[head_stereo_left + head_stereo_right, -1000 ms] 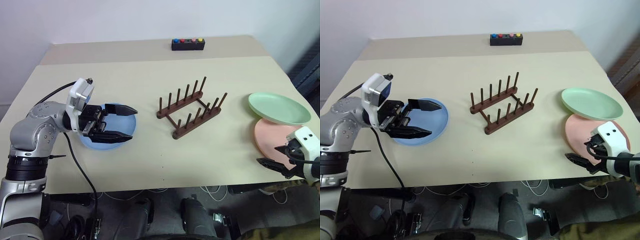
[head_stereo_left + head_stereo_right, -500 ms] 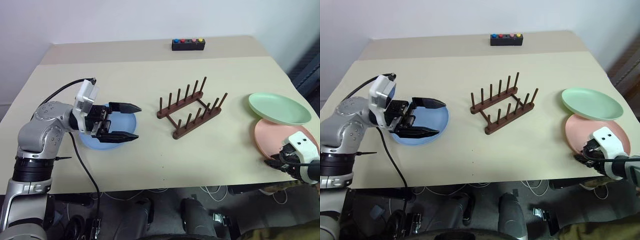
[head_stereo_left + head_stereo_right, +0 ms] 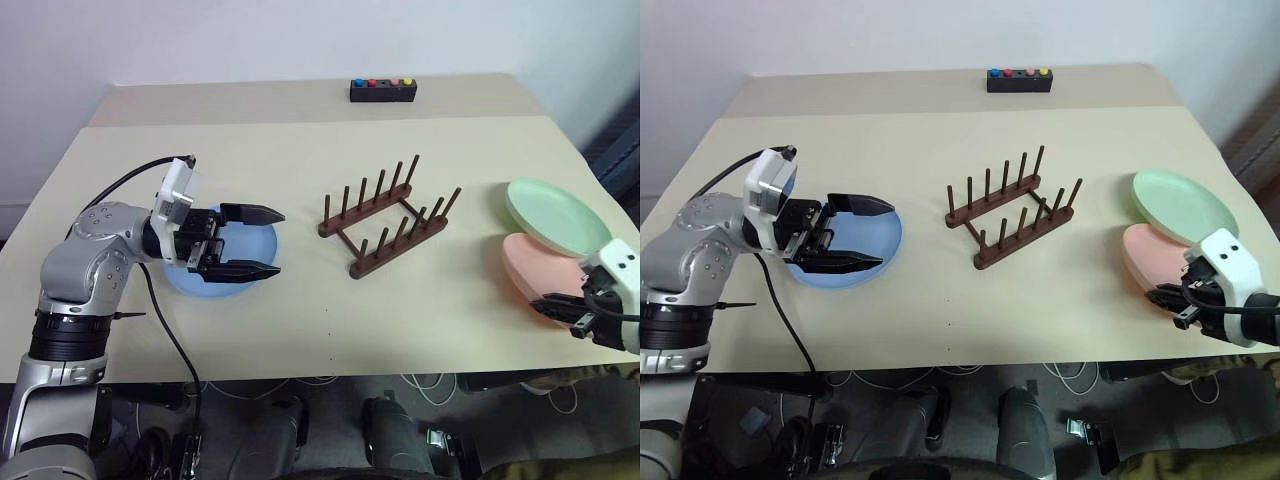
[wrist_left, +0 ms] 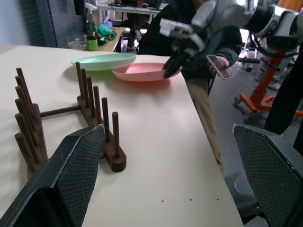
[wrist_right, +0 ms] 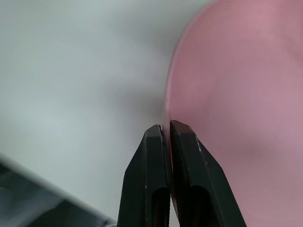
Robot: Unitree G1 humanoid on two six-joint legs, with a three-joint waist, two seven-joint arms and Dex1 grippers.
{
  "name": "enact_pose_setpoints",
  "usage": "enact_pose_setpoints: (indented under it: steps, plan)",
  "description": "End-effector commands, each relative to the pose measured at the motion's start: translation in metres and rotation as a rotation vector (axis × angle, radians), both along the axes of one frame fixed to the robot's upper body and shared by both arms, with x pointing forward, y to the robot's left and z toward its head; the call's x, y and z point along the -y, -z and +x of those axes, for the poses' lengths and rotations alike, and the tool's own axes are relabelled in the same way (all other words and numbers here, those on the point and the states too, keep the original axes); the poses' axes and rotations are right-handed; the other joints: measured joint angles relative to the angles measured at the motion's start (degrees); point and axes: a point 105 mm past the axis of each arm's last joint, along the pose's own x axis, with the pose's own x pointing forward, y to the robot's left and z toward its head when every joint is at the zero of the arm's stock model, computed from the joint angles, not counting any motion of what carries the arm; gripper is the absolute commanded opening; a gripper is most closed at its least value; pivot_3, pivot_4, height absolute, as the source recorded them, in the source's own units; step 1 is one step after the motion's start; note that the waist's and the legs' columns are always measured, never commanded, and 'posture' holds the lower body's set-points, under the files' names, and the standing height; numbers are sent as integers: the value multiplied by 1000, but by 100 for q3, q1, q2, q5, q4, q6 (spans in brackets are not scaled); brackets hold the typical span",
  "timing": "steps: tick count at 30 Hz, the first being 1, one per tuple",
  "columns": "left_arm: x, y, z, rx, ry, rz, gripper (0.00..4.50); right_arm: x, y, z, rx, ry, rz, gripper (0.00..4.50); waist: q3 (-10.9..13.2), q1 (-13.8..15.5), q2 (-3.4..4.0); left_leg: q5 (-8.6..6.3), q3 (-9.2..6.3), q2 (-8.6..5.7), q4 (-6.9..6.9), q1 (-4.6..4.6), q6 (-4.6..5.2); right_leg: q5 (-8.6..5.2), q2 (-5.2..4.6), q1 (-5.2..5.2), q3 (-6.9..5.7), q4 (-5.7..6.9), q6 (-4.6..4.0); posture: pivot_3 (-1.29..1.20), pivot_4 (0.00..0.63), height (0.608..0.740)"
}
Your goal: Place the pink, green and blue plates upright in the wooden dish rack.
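My right claw (image 3: 1167,297) is pinching the near rim of the pink plate (image 3: 1150,255), the thin edge being the only part it can bite. The green plate (image 3: 1183,203) leans on the pink one's far side, just beyond the claw. A second ago this claw stood spread at the rim; now the plate looks tipped up off the tabletop (image 3: 1060,290), though I can't be sure from here. My left claw (image 3: 255,241) hovers spread over the blue plate (image 3: 220,270), as before. The wooden dish rack (image 3: 388,215) stands empty between both claws.
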Motion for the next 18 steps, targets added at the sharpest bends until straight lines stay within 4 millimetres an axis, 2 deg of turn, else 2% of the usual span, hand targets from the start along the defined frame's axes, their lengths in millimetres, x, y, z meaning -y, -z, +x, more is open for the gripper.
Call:
enact_pose_setpoints:
  steps: [1, 6, 8, 10, 13, 18]
  plan:
    - [-2, -9, 1, 31, -5, -13, 4500, -20, -28, -11, 6, -111, 89, 67, 0, 7, 0, -1, 0, 0, 2, 0, 1, 0, 0, 1, 0, -1, 0, 0, 150, 740]
    - [-3, -10, 3, 33, -12, -19, 4500, -32, -53, -17, 29, -183, 231, 67, 1, 5, -1, -2, 1, 0, 3, -1, 3, -1, -4, 2, -1, -3, -2, 0, 150, 740]
    - [-3, -10, 4, 36, -17, -21, 4500, -29, -62, -13, 67, -169, 260, 67, 1, 4, -1, -3, 1, 0, 3, -2, 4, -1, -13, 2, -4, -3, -2, 0, 150, 740]
    - [-3, -10, 4, 41, -22, -22, 4500, -24, -58, -10, 62, -148, 249, 67, 1, 7, -1, -3, 2, 0, 4, -2, 4, -1, -16, 2, -3, -3, -2, 0, 150, 740]
    - [-4, -11, 4, 43, -26, -23, 4500, -30, -50, -11, 44, -168, 259, 67, 1, 11, -1, -3, 2, -1, 3, -3, 5, -1, -17, 1, -4, -4, -1, 0, 150, 740]
    - [-5, -12, 3, 44, -31, -21, 4500, -28, -41, -8, 47, -168, 210, 67, 1, 8, -1, -3, 4, -1, 4, -4, 5, -1, -18, -1, -4, -4, 0, 0, 150, 740]
